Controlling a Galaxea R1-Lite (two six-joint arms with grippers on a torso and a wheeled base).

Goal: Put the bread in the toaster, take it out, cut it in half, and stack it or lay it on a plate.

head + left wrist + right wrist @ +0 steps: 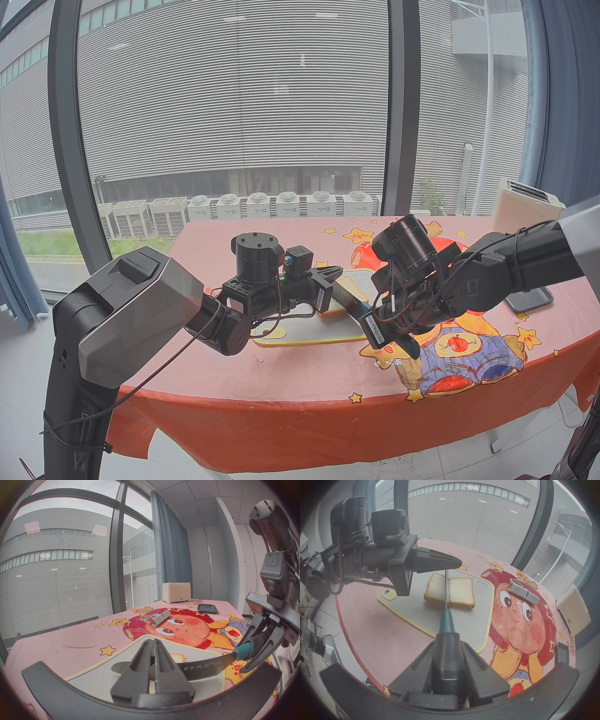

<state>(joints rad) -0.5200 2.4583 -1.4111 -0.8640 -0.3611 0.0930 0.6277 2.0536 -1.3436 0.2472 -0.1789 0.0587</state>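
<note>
Office-like room: tall windows (231, 106), ceiling tiles (193, 498)

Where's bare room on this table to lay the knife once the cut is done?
Free: pink tablecloth between the grey yellow-rimmed cutting board and the near edge; also the window-side strip behind the board. Crowded: over the white bread slice, where the shut left gripper and the teal-handled knife in the right gripper meet.

Bread (329, 311) half-hidden behind left tool (336, 272), knife (350, 300)

Huge window (231, 125) behind the worktop (300, 375), grey ribbed building (250, 62) outside, blue curtains (559, 94) at the sides, pale floor (19, 400), plenty of daylight.
</note>
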